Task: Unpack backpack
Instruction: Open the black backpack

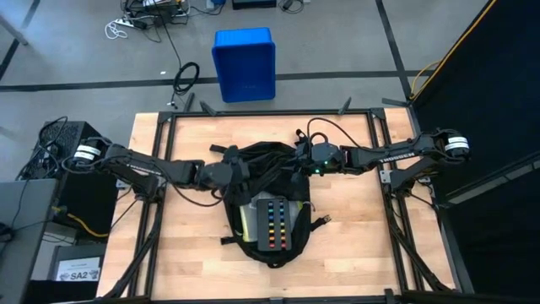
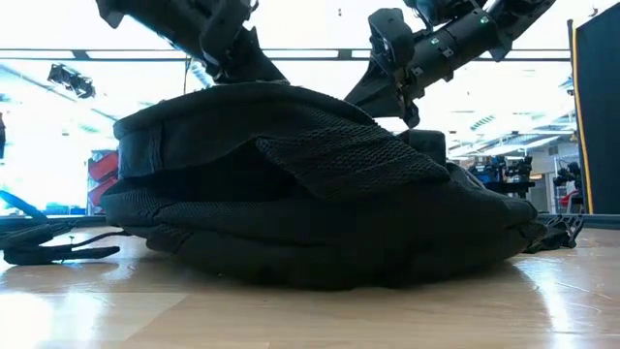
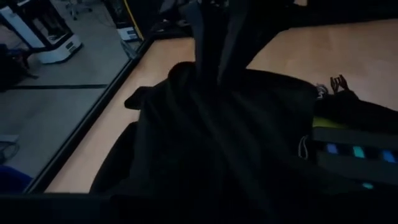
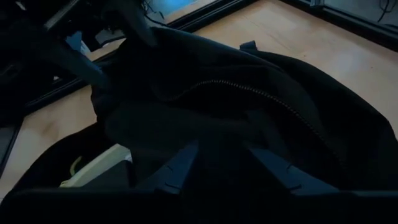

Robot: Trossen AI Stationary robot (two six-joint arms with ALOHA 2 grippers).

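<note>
Backpack (image 1: 268, 203) mid-table, bare wood w/ room both sides.

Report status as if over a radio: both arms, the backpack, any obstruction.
Left gripper gripping backpack fabric. Right gripper at bag's top edge, fingers apart. Bag open; colourful-tabbed case exposed inside.

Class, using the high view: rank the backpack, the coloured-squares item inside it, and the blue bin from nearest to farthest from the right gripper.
1. Backpack: the right gripper is at its upper flap, mid-table.
2. Coloured-squares item: in the open backpack, toward the table's near edge.
3. Blue bin: on the floor beyond the table's far edge.
</note>
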